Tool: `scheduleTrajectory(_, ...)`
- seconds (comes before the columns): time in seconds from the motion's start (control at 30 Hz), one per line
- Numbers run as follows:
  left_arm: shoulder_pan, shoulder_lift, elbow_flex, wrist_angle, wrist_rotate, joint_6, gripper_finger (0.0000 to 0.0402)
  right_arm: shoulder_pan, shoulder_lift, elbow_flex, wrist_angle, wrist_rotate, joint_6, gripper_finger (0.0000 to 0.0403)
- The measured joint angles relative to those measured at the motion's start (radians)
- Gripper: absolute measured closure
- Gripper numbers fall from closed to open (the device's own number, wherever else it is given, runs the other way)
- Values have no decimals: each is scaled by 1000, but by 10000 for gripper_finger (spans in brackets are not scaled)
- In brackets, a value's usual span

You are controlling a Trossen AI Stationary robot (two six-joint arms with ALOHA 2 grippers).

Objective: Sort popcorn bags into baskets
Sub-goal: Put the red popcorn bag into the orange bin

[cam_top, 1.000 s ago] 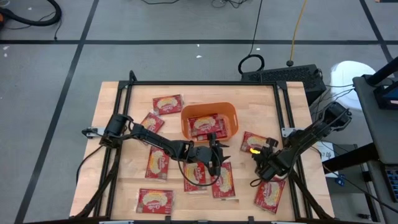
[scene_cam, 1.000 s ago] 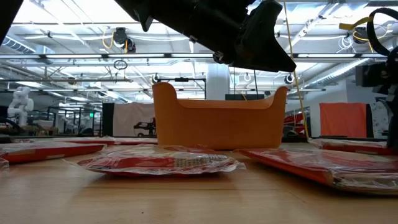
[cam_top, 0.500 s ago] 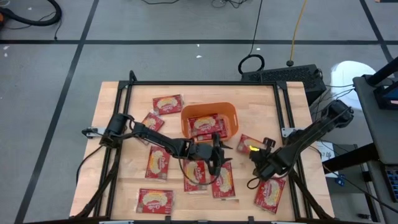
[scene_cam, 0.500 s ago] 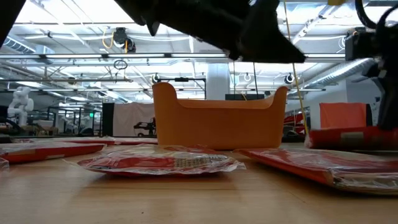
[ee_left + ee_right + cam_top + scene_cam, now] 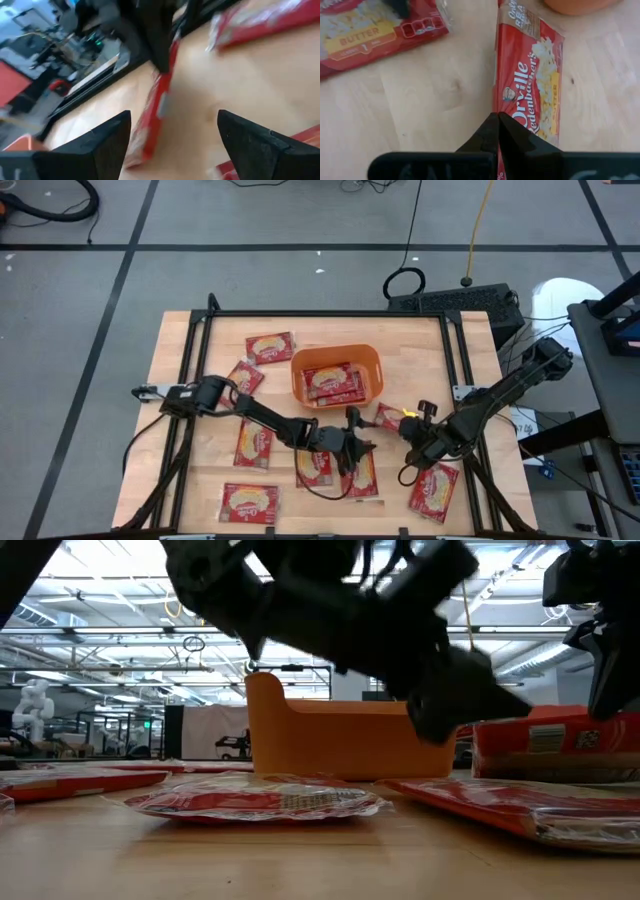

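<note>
The orange basket stands at the table's far middle with popcorn bags in it. Several more red bags lie flat on the wood, among them two near the front middle. My left gripper hangs open low over those two, touching nothing. To its right, my right gripper is shut on one bag, which is off the table. My right gripper pinches one end of the bag, close to a long edge, between its two fingers. The fingers slant down from the table's right side and lie along the bag. The bag sticks out past the fingertips toward the basket, clear of the table.
Loose bags lie at the far left, the left middle, the near left and the near right. A black frame runs round the table top. Bare wood shows to the right of the basket.
My right gripper has risen with the bag, lifting it clear of the wood and carrying it a little toward the table's left. My left gripper has sunk and shifted toward the near edge, over the two front-middle bags.
</note>
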Motion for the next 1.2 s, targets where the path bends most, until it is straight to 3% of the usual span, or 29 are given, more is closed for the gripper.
scheduleTrajectory(0.13,15,52,40,-2,-72,30,124,0,0,0,9,-18,-1,403)
scheduleTrajectory(0.5,42,116,115,6,6,156,223,0,0,1,75,-19,-59,403)
scheduleTrajectory(0.77,69,117,115,-53,71,154,309,0,-1,1,94,-58,-76,403)
scheduleTrajectory(0.97,58,117,115,-105,92,83,307,23,16,-11,194,-87,-32,390)
scheduleTrajectory(1.1,41,118,114,-108,65,12,287,26,83,-40,294,-81,-45,347)
scheduleTrajectory(1.2,37,118,113,-106,60,-5,276,29,141,-46,287,-9,-41,312)
